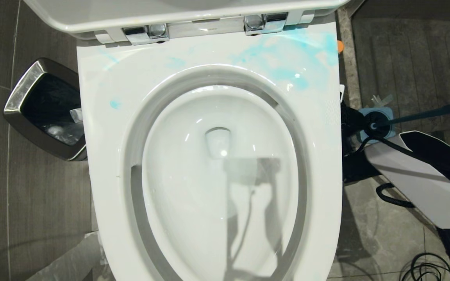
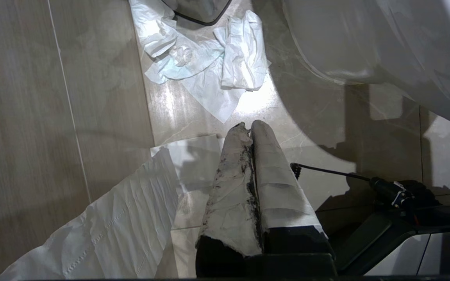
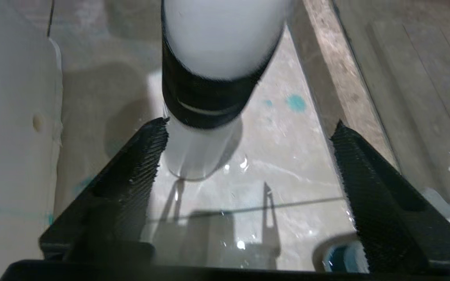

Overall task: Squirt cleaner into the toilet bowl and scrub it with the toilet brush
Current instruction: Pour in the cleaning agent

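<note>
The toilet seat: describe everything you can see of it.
The toilet seat is a glossy white oval ring, looking like hard plastic, raised with the lid at the back of the bowl. At its back, two chrome hinges join it to the bowl. Blue cleaner is smeared across the rear right part of the bowl's bare rim, with smaller blue spots on the left side. Nothing rests on the seat and no gripper touches it.
</note>
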Controlling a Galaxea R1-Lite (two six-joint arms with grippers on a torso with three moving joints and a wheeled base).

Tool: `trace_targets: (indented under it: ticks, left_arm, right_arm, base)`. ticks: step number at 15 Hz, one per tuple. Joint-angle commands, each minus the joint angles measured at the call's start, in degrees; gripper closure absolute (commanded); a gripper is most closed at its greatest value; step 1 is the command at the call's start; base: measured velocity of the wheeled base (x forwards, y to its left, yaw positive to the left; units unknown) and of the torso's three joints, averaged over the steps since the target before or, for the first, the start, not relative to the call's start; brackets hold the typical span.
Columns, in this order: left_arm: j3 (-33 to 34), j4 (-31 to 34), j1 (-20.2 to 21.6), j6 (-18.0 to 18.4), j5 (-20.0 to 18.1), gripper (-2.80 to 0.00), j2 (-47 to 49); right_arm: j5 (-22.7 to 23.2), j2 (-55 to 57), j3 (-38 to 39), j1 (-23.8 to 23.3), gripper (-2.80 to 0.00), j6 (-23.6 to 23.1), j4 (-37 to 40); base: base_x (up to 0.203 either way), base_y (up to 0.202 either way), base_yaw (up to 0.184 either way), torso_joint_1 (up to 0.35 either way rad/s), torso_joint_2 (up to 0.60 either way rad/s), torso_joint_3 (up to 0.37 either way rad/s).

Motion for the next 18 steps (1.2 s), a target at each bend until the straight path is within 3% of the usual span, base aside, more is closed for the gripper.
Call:
trace_targets:
  ticks: [1,9,18]
  left_arm:
    - [-0.01,-0.01,0.01,0.07,0.01,0.00,0.07]
    - [-0.01,-0.01,0.01,0.07,0.01,0.00,0.07]
    - [0.07,-0.01,0.01,0.04,0.01,0.00,0.07]
  right_arm:
    - [-0.08,2.50,-4.86,0.02,-2.80,-0.40,0.56]
    - [2.94,9.15,-22.72,-0.66,-2.80,-2.94,7.34]
    - [9.14,8.32,-23.13,-4.98,-2.80,-4.45,7.24]
  base:
    - [0.000,0.000,0.000,0.000,0.00,0.000]
    - [0.000,0.000,0.000,0.000,0.00,0.000]
    - [0.000,0.000,0.000,0.000,0.00,0.000]
